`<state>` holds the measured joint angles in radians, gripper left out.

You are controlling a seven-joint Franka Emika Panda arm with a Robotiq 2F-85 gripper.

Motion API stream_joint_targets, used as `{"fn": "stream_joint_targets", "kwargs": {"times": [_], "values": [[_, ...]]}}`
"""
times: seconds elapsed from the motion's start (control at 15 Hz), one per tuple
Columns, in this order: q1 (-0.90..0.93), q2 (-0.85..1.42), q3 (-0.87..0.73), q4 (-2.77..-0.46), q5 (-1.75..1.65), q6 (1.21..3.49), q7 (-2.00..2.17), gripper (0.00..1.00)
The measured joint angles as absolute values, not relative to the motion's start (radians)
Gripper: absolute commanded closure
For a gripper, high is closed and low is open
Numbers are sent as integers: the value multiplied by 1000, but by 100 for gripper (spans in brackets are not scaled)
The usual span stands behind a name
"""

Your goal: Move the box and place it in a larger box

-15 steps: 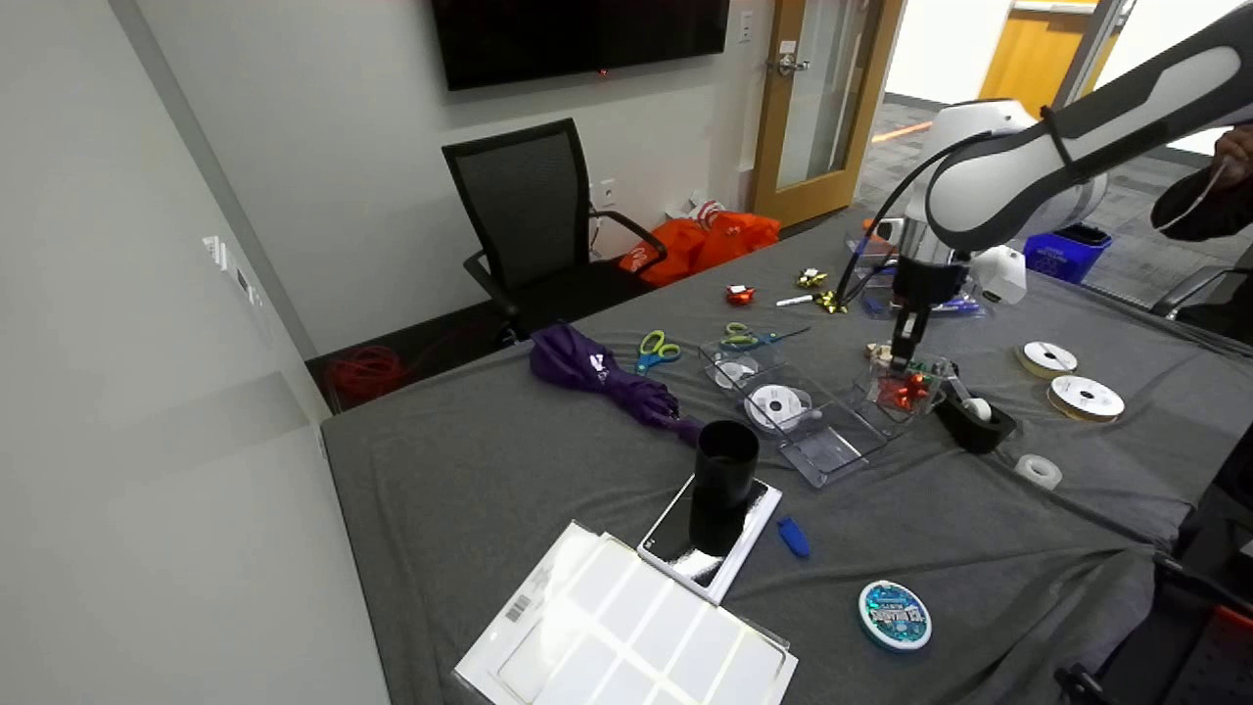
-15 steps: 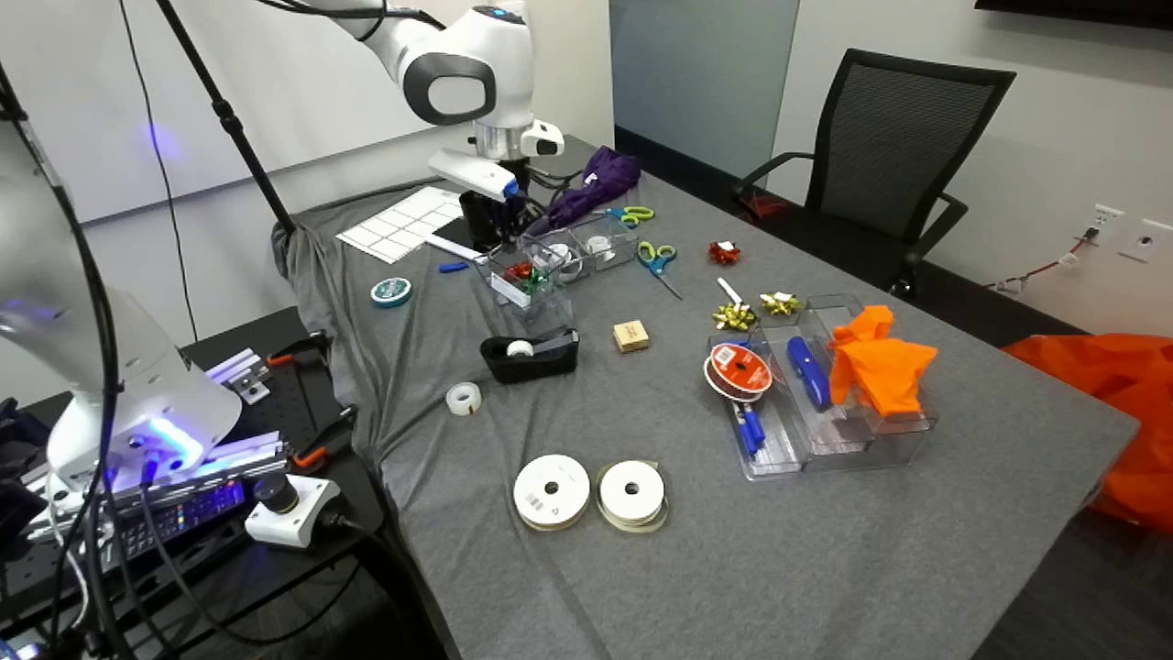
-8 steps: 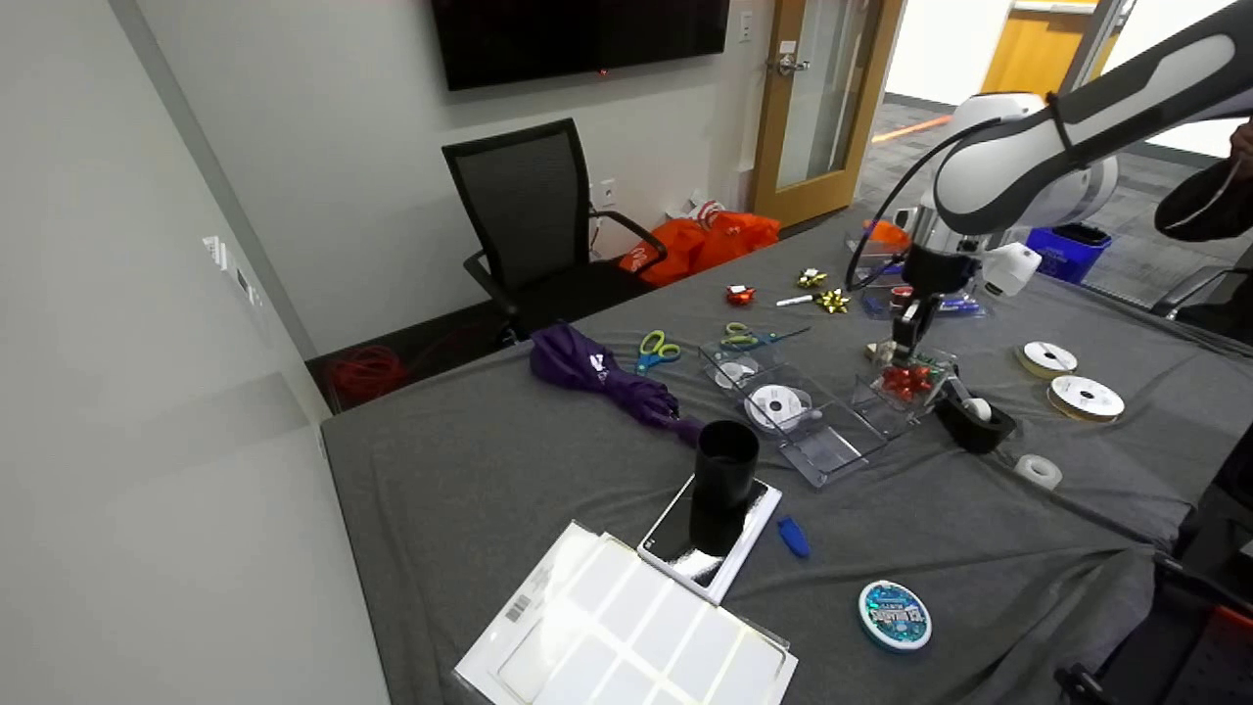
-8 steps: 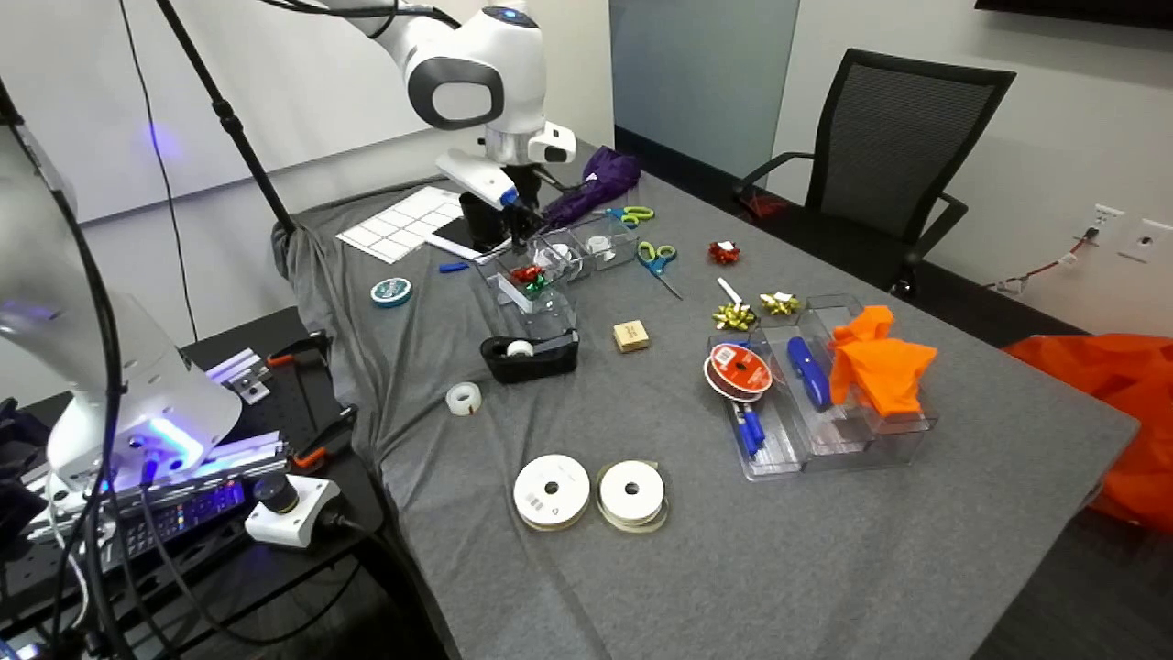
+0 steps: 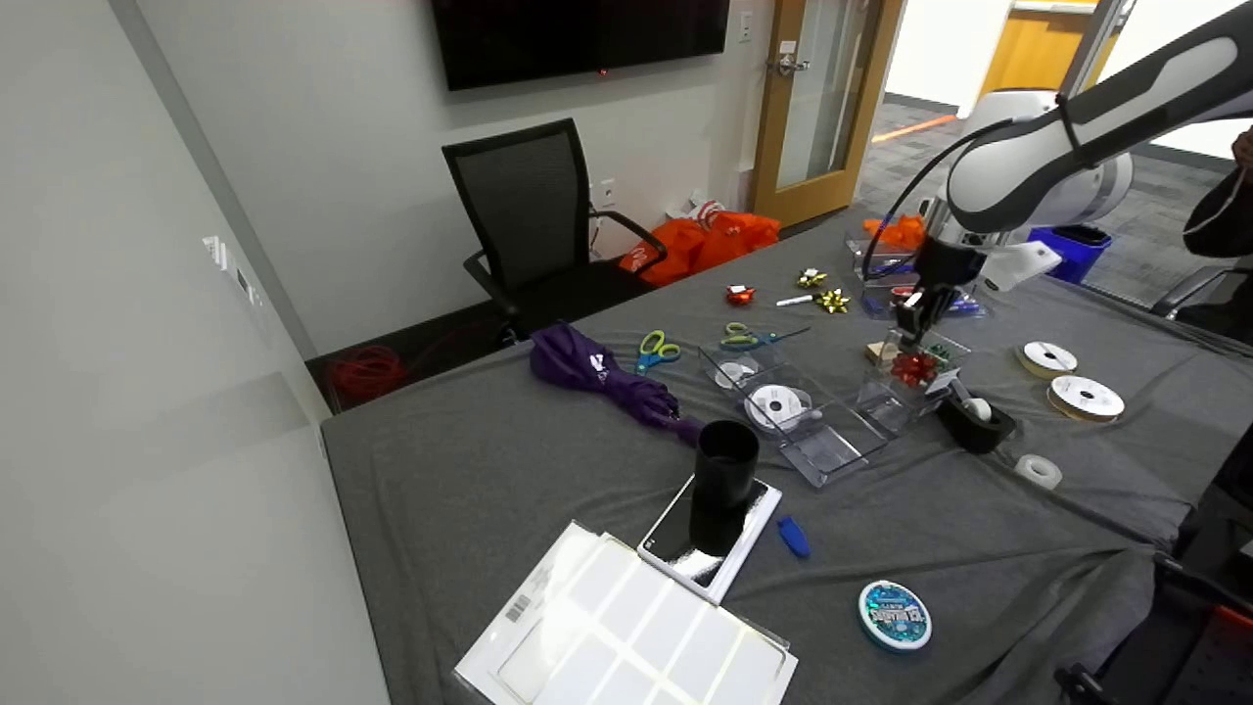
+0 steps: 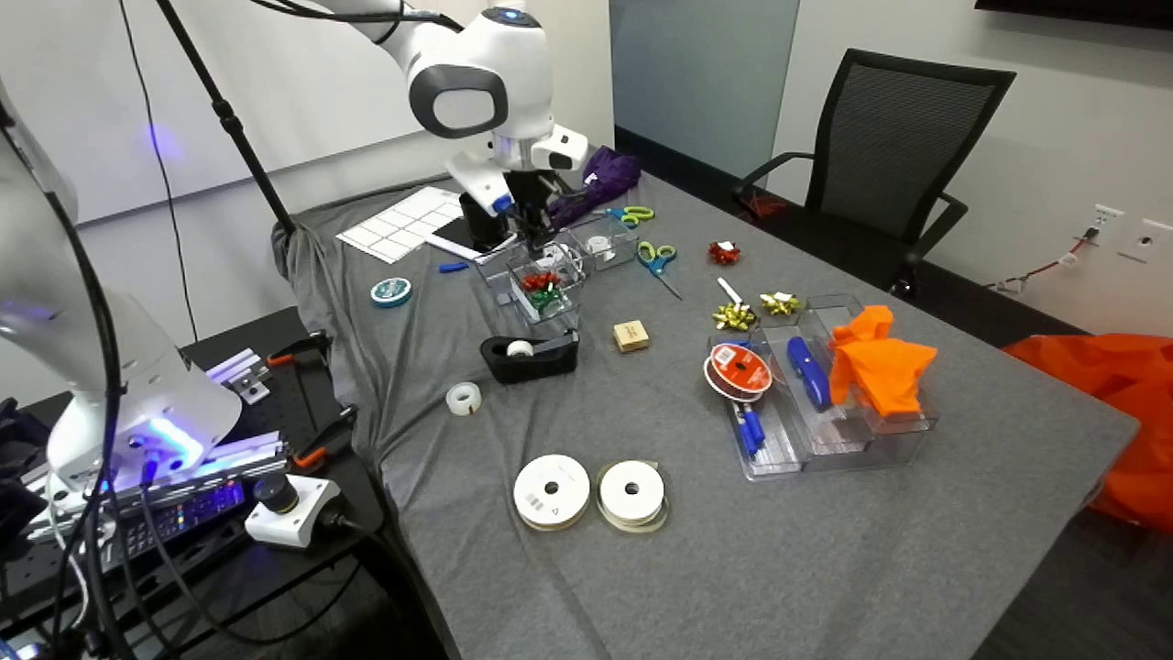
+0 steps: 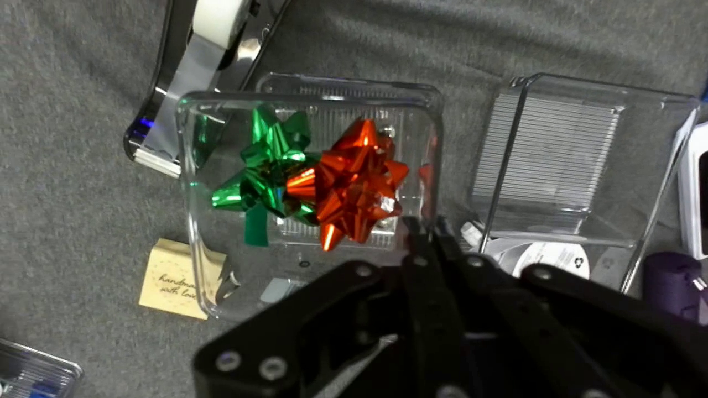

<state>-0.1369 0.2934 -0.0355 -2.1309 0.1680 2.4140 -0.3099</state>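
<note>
In the wrist view, you first meet at left the small, squarish, cardboard-coloured tan box [image 7: 171,282], lying on the grey fabric cloth [image 7: 72,138] outside your grip; if that is the box the task means, it has yet to be picked up. Next comes the long black plastic tape dispenser [image 7: 232,77], whose blade end overlaps the left wall of your load in this view; I cannot tell whether they touch, so gain height before you travel sideways. In the middle is the small, square-mouthed clear plastic box [image 7: 310,99], which I judge to be the one you are moving, carrying a star-shaped green foil bow [image 7: 265,177] and, to its right, a star-shaped red foil bow [image 7: 357,185]. On the clear plastic box's right wall your black, two-fingered metal gripper [image 7: 426,229] is clenched, that thin wall pinched between the tips. The load seems tilted in both exterior views, and a one-sided hold will probably let it swing, so go slowly and keep it level enough that no bow slides out. Farther right is the larger, rectangular clear plastic tray [image 7: 558,149] with dividers, the likely goal. Carry the load's base above the tray's rim, centre it over one compartment, level it, and release only once it rests squarely; whether it fits, these views don't settle.
</note>
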Motion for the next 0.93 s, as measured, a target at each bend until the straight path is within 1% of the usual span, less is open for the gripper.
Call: {"fn": "stream_joint_targets", "kwargs": {"times": [0.13,0.2,0.27,0.4,0.87,0.93], "values": [[-137,296,-38,-2132,168,2416,-249,99],[-137,299,-39,-2132,168,2416,-218,71],[-136,302,-39,-2131,168,2416,-190,70],[-133,313,-39,-2131,166,2413,-149,57],[-120,318,-37,-2133,145,2385,-137,8],[-117,315,-37,-2134,136,2384,-137,2]]}}
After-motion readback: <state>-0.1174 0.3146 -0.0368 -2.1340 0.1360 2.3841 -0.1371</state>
